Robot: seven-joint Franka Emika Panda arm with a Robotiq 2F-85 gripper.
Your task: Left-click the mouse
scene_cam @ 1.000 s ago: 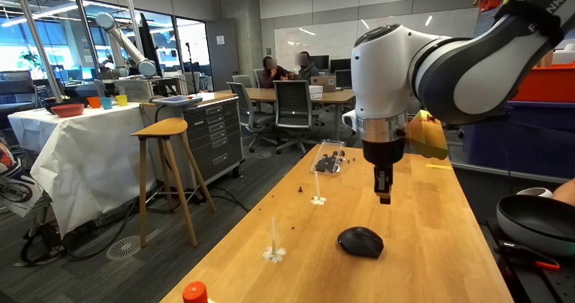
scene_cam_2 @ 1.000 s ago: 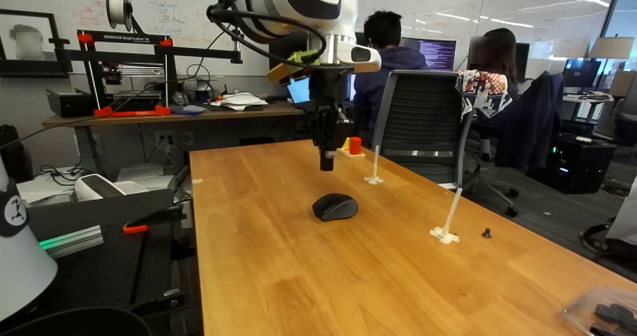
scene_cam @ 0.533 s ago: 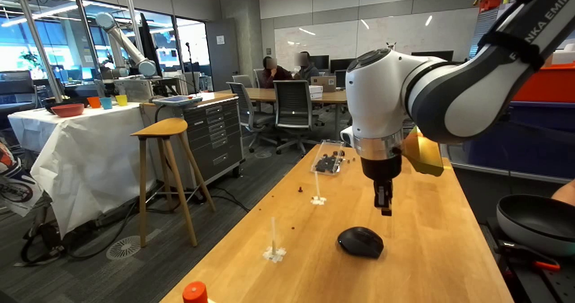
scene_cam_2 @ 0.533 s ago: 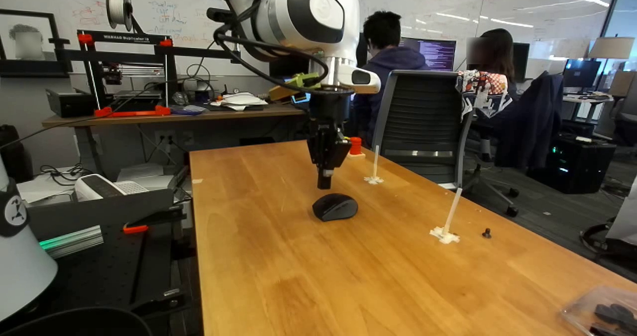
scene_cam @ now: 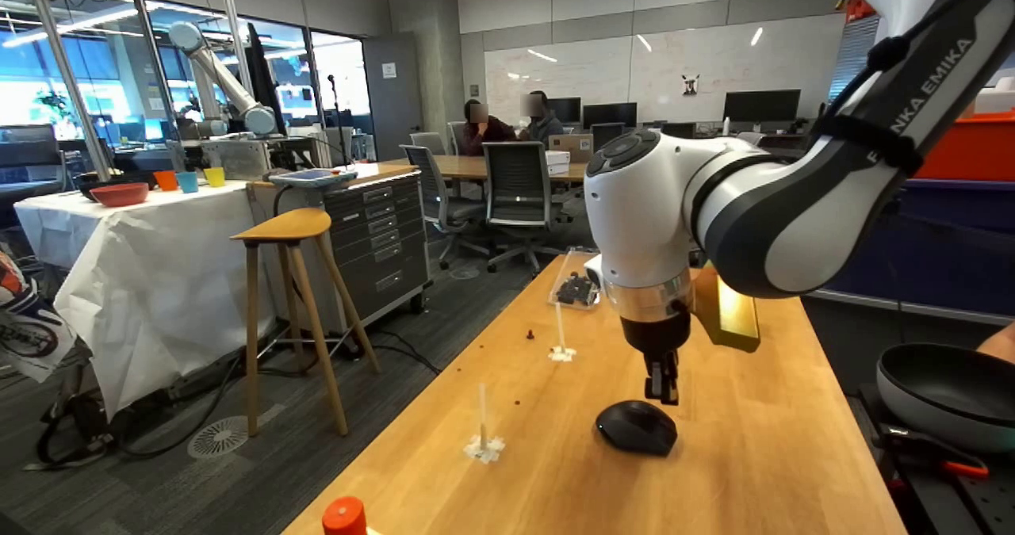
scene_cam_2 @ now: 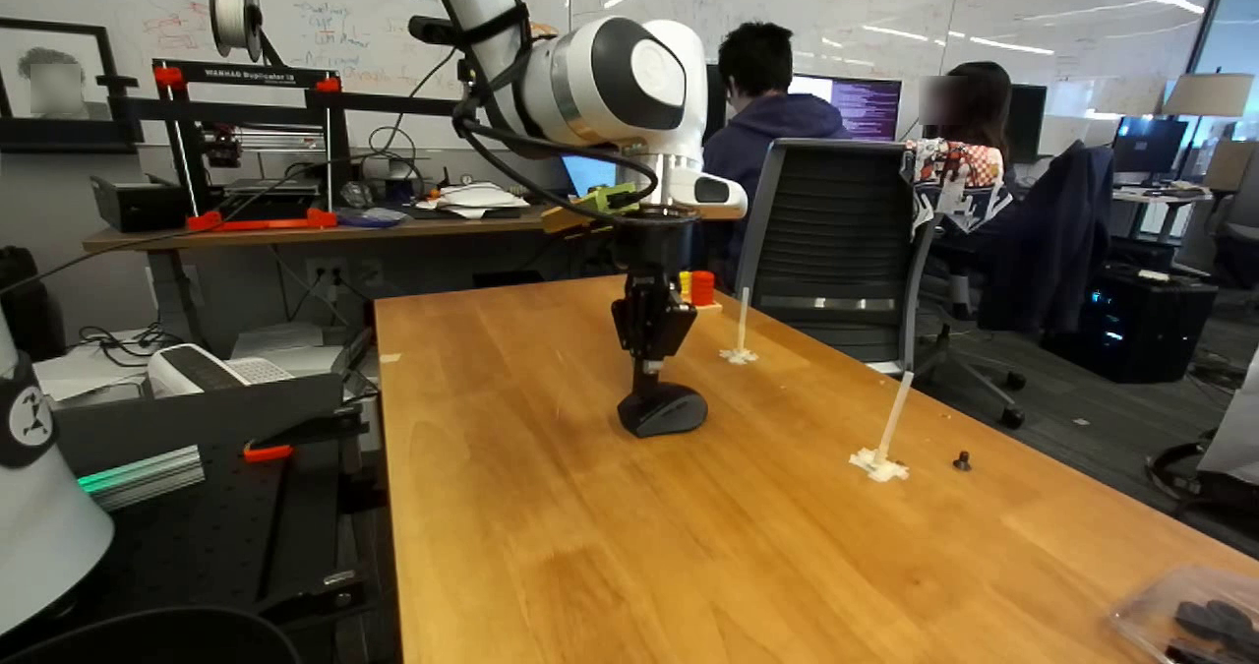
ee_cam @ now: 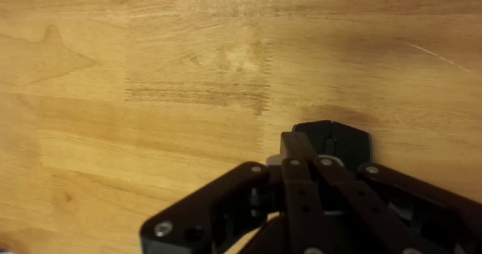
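Observation:
The black, rounded mouse lies on the wooden table in both exterior views (scene_cam: 634, 430) (scene_cam_2: 674, 414). In the wrist view the mouse (ee_cam: 353, 143) shows its front end, the split between its buttons and its scroll wheel; the rest is hidden behind the gripper. My gripper (scene_cam: 662, 396) points down at a tilt with its fingers shut together and nothing between them. In the wrist view the fingertips (ee_cam: 297, 143) overlap the mouse's left front button. In an exterior view the gripper (scene_cam_2: 645, 381) reaches the mouse's top edge; I cannot tell whether it touches or hovers just above.
Two thin white sticks (scene_cam: 482, 420) (scene_cam: 560, 329) stand taped upright on the table (scene_cam: 555, 479). A transparent box (scene_cam: 577, 289) of dark pieces lies beyond them. An orange-red object (scene_cam_2: 701, 288) stands near a table edge. A dark bowl (scene_cam: 951, 392) sits beside the table.
My gripper has come down steadily from well above the table to the mouse's height, its fingers shut throughout. The mouse has not moved.

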